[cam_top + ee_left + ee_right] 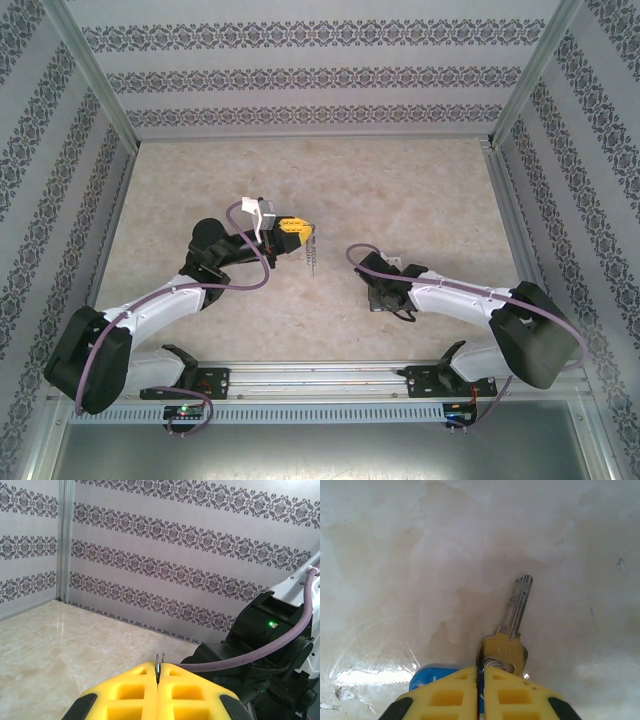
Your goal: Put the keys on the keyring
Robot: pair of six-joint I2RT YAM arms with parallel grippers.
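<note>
We saw walls (300, 75) of pale grey, crossed by bands of a dark grey ornamental pattern, and a table (400, 190) in beige with a cloudy, marble-like look. The fingers (130, 692) of the left gripper (158, 669) were bright yellow with black bases, and those of the right gripper (481, 670) were the same. The keyring (159, 662) was thin grey metal. Of the keys (520, 605), one was dull silver, and a bright blue part showed at its left. The arms (160, 300) were white and black, their cables (255, 285) purple, and a small light (271, 624) was green.
</note>
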